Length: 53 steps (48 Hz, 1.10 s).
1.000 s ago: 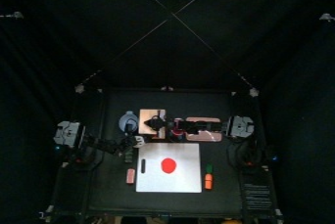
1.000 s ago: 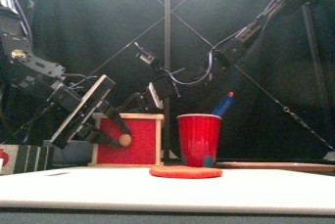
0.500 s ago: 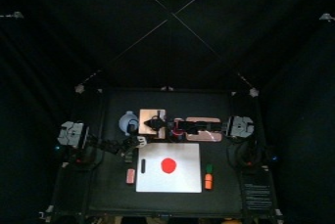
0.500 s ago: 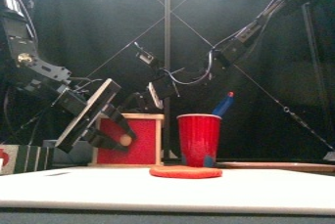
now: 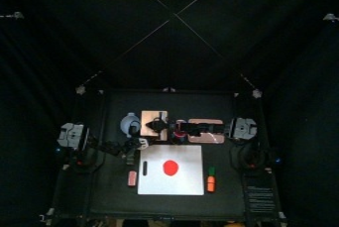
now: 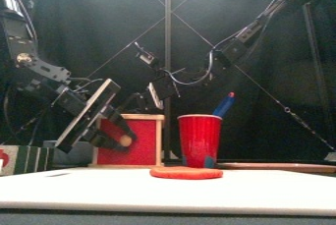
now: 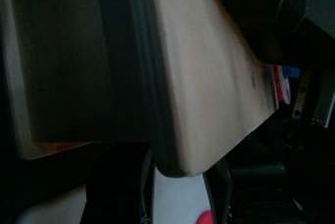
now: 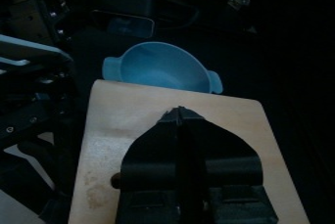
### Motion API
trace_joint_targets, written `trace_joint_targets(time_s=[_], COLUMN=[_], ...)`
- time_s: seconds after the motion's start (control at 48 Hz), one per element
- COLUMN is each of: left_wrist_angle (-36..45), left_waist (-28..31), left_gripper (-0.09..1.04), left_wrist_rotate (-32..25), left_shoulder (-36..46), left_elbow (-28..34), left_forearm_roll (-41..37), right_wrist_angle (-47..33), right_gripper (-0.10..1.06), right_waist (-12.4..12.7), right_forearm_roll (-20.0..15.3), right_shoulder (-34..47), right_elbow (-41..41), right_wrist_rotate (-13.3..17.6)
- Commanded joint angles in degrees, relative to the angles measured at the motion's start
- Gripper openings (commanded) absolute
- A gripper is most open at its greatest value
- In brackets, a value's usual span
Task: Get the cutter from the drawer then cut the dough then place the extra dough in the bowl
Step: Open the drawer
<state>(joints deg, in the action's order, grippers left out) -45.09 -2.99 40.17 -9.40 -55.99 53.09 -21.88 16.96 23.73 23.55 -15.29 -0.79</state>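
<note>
Dough point(image 5: 169, 167) — a flat red disc — lies before the box point(image 6: 132, 139); we see left gripper point(image 7: 181, 184) parted, right gripper point(image 8: 181, 120) pressed together.

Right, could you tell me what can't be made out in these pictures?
The cutter: in no view; the drawer front hides the drawer's inside in the front view.
Whether the drawer is open: front view is head-on; the box fills the left wrist view, blurred.
The left toy and right toy by the board: too small in the top view to name.
Inside the cup: its wall hides all but a blue knife, front view.
</note>
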Motion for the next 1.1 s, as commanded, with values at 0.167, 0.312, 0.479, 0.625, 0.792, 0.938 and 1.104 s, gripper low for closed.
trace_joint_targets(time_s=[0.167, 0.312, 0.479, 0.625, 0.792, 0.938, 1.104], left_wrist_angle=[1.85, 2.99, 3.69, 4.04, 4.04, 4.04, 4.04], left_waist=[-2.37, -3.87, -5.27, -6.68, -8.79, -10.46, -12.39], left_gripper=[0.62, 0.62, 0.62, 0.62, 0.62, 0.62, 0.62], left_wrist_rotate=[-0.18, -0.09, 0.09, 0.18, 0.18, 0.26, 0.35], left_shoulder=[0.7, 0.79, 1.05, 1.76, 2.37, 2.55, 2.64], left_elbow=[0.09, 0.35, 0.35, 0.62, 0.7, 0.88, 1.23], left_forearm_roll=[0.0, 0.09, 0.09, 0.18, 0.97, 1.49, 2.46], right_wrist_angle=[0.53, 0.53, 0.53, 0.53, 0.62, 0.62, 0.7], right_gripper=[-0.03, -0.03, -0.03, -0.03, -0.03, -0.03, -0.03], right_waist=[-0.53, 0.09, 0.97, 1.41, 1.67, 1.85, 2.02], right_forearm_roll=[-0.09, -0.44, -0.7, -0.7, -0.79, -0.79, -0.79], right_shoulder=[-0.35, 0.09, 0.7, 0.88, 0.97, 1.14, 1.32], right_elbow=[-0.09, -0.09, -0.09, -0.09, -0.09, 0.0, 0.09], right_wrist_rotate=[0.09, 0.09, 0.09, 0.09, 0.09, 0.09, 0.18])
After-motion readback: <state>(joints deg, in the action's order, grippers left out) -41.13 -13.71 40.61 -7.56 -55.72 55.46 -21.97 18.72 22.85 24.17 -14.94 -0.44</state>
